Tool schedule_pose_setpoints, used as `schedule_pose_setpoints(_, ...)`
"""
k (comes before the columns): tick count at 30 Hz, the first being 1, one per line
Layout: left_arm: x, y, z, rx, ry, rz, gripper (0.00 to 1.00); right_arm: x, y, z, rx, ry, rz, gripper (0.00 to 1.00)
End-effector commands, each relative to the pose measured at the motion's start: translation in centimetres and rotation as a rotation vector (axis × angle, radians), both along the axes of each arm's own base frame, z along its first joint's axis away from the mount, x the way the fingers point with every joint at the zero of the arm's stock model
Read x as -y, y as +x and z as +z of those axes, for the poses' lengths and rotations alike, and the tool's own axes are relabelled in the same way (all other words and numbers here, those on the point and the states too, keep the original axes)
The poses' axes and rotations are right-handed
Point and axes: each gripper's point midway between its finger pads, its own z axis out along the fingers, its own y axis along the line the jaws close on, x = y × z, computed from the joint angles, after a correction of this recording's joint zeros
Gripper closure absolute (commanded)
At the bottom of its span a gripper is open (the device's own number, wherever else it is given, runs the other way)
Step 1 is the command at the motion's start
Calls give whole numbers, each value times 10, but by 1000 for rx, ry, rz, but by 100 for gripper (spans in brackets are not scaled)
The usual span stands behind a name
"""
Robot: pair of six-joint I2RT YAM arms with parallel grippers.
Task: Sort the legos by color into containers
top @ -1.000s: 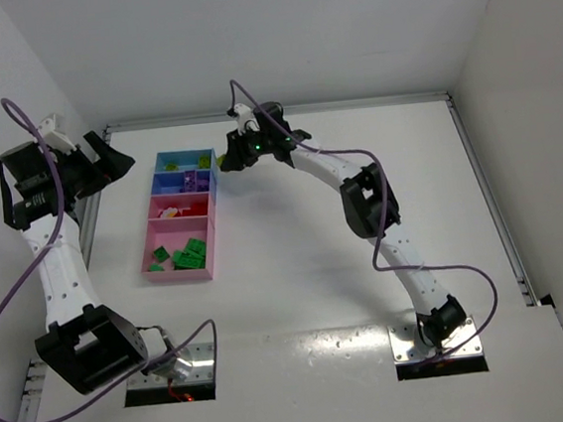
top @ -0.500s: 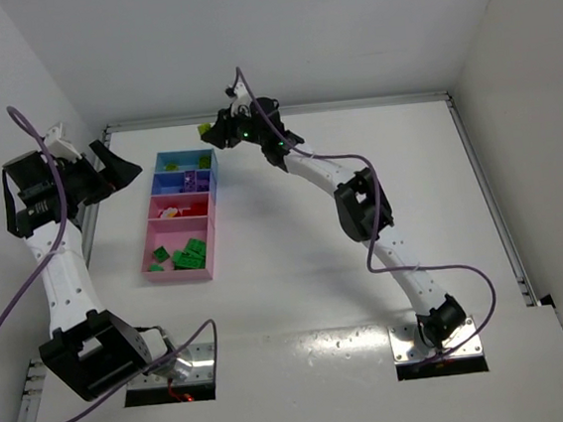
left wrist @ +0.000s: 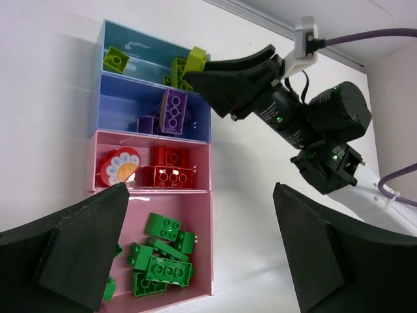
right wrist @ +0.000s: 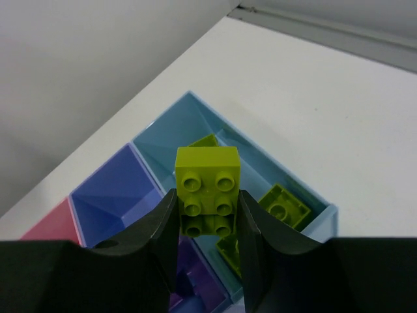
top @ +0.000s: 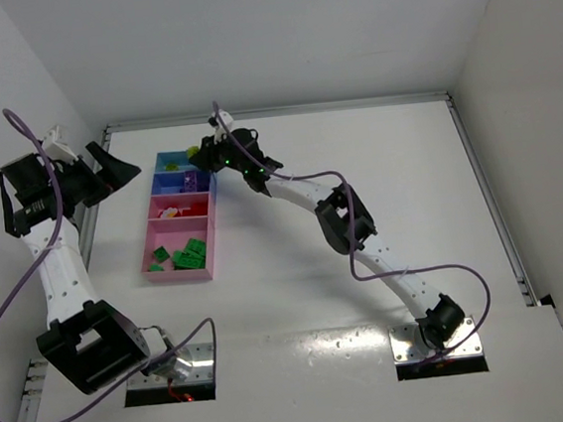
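Right gripper [right wrist: 207,215] clamps yellow-green brick [right wrist: 207,177] by flat sides above light blue tray [right wrist: 195,107]. Judged light, rigid, slick. Left gripper [left wrist: 201,189] gapes, empty.

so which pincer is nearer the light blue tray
Right. The right pincer is just over the light blue tray, shut on a yellow-green brick; the left pincer is open, off beyond its left side.

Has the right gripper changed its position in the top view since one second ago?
Yes. The right gripper, shut on a yellow-green lego, has moved left, from right of the light blue compartment to above its right end.
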Motion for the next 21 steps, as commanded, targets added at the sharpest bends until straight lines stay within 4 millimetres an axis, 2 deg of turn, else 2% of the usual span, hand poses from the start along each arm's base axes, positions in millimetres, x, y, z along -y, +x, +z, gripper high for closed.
schedule_pose_setpoints(1, 0, 2, -1, 13, -25, -13, 0, 8, 22, 56, 136, 87, -67, 85)
schedule_pose_setpoints(5, 0, 2, -4, 13, -25, -13, 0, 8, 22, 56, 144, 80, -67, 85)
schedule_pose_setpoints(6, 2, 1, -7, 8, -33, -21, 0, 8, 23, 49, 145, 69, -66, 85)
schedule_pose_setpoints(8, 1, 3, -9, 0, -38, -21, 0, 8, 23, 49, 145, 69, -66, 78)
schedule_pose_setpoints(9, 1, 3, -9, 0, -38, -21, 0, 9, 24, 49, 145, 68, -75, 74)
schedule_pose_setpoints(10, 1, 3, -9, 0, -38, -21, 0, 10, 24, 49, 152, 63, -75, 61)
schedule_pose_setpoints(12, 1, 3, -9, -3, -46, -17, 0, 10, 24, 49, 152, 63, -75, 47)
schedule_pose_setpoints(13, 0, 4, -12, -11, -51, -17, 0, 10, 24, 49, 152, 63, -75, 33)
schedule_pose_setpoints(17, 2, 3, -11, -9, -55, -25, 0, 11, 26, 49, 152, 62, -85, 12)
schedule_pose_setpoints(20, 6, 4, -8, 9, 5, -27, 0, 15, 29, 59, 163, 71, -83, 11)
schedule_pose_setpoints(21, 9, 4, -6, 16, 25, -35, 0, 14, 25, 84, 197, 87, -66, 11)
